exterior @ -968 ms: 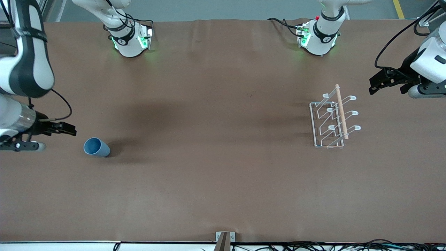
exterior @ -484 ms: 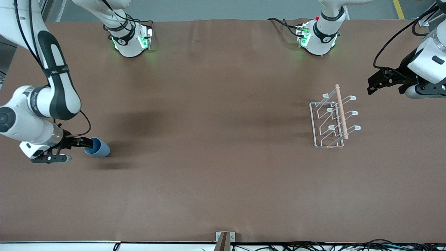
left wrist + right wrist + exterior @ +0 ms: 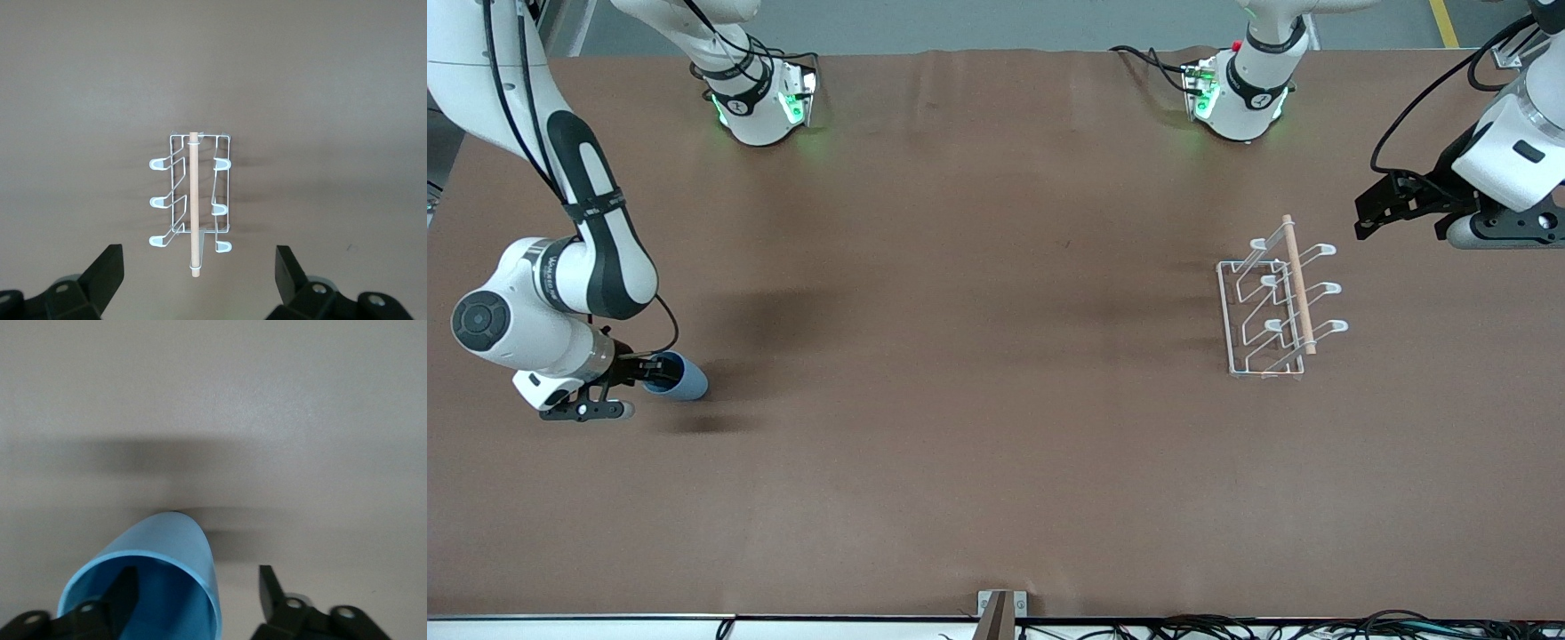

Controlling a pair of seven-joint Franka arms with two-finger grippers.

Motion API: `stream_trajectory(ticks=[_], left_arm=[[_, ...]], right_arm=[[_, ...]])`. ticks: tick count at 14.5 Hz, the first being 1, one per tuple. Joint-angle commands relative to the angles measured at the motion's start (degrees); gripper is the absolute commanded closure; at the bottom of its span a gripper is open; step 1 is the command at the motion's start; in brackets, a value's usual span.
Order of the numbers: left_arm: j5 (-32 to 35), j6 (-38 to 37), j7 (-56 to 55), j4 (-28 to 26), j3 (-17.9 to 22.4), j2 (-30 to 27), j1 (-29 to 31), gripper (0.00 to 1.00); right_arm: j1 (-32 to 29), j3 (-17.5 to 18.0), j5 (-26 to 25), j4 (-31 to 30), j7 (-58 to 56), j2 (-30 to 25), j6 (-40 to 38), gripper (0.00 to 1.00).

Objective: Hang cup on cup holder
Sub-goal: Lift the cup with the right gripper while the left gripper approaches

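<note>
I see the brown table (image 3: 978, 267) spread wide, and I take the cup holder (image 3: 1276, 302) as my landmark: it stands upright on the table toward the left arm's end, white wire base down, looped prongs slanting up and a wooden rod (image 3: 1298, 284) along its top.

From the front camera the left gripper (image 3: 1365, 222) hangs in the air just beside the cup holder, toward the table's edge at the left arm's end. That view hides how its fingers stand; the left wrist view shows the fingers (image 3: 107, 270) spread wide with nothing between them, and the cup holder (image 3: 193, 200) centred on the cloth between them, all six prongs visible.

The cup (image 3: 676, 375) sits well apart from the cup holder, near the right arm's end of the table and a little nearer to the front camera. The right gripper (image 3: 640, 372) is at its mouth. The front view only shows dark fingers meeting the rim; the right wrist view shows more: the cup (image 3: 160, 573) points its opening at the camera, one finger (image 3: 123, 593) is inside the mouth and the other outside the wall, the jaws straddling the rim and, from what I see, still spread.
</note>
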Motion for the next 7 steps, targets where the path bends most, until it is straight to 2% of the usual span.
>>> stream_trajectory(ticks=[1, 2, 3, 4, 7], left_arm=[[0.99, -0.14, 0.30, -0.25, -0.21, -0.59, -0.03, 0.00], [1.07, -0.14, 0.30, -0.25, -0.21, -0.59, -0.11, 0.00], [0.99, -0.06, 0.30, -0.25, -0.21, -0.51, -0.11, 0.00], [0.99, -0.14, 0.30, -0.25, -0.21, -0.59, -0.11, 0.00], [0.99, -0.06, 0.30, -0.25, -0.21, -0.42, -0.11, 0.00]], right_arm=[[-0.74, 0.49, 0.63, -0.93, -1.07, -0.20, 1.13, 0.59], [-0.74, 0.49, 0.63, -0.93, -1.07, -0.11, 1.13, 0.71], [-0.91, 0.57, 0.63, -0.93, -1.07, -0.11, 1.22, 0.90], [-1.00, 0.57, 0.72, -0.76, -0.98, -0.11, 1.22, 1.00], [-1.88, 0.66, 0.72, 1.08, -2.29, -0.72, -0.61, 1.00]])
